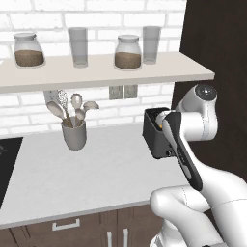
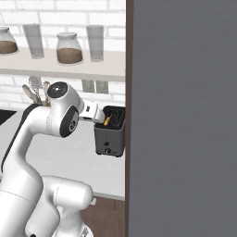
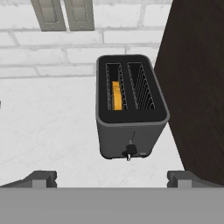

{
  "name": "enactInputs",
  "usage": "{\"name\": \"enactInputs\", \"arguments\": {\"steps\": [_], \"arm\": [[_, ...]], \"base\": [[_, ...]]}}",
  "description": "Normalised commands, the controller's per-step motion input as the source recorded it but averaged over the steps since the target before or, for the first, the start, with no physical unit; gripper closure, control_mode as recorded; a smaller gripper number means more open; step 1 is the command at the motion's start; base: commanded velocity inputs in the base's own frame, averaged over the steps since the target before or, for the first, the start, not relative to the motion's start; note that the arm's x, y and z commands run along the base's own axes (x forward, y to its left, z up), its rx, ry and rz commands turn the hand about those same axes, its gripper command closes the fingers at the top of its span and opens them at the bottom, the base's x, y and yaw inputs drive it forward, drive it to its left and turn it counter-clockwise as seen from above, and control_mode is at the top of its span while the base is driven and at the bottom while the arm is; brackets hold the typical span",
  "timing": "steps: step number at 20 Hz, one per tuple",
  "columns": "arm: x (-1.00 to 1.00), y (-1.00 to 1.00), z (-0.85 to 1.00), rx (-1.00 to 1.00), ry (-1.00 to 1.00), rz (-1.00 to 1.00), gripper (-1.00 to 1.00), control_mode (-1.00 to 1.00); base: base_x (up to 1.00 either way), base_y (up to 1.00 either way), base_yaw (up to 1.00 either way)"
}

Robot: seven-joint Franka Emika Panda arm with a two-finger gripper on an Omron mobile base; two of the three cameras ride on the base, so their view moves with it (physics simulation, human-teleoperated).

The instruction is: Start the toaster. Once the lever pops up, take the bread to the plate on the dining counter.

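Robot arm poised above a dark toaster, wide-open gripper holding nothing, before the lever is pressed.

The toaster [image 3: 131, 107] stands on a pale grey surface [image 1: 96, 169] at its far right end, close against a dark cabinet side [image 3: 197, 87] and in front of a white brick wall [image 3: 52, 57]. The bread [image 3: 116, 95] sits low in the left slot, seen from the hand camera. The gripper [image 3: 112, 177] hovers above and on the near side of the toaster, jaws spread fully apart, touching nothing. The small lever knob [image 3: 130, 151] pokes from the narrow near face. By my judgement the starting step is in hand: next the gripper must drop to that knob and push it down.
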Motion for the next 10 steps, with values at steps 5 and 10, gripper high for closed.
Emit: {"name": "enactInputs", "arguments": {"steps": [5,10], "arm": [[0.00,0.00,0.00,0.00,0.00,0.00,-1.00,-1.00],[0.00,0.00,0.00,0.00,0.00,0.00,-1.00,-1.00]], "base": [[0.00,0.00,0.00],[0.00,0.00,0.00]]}}
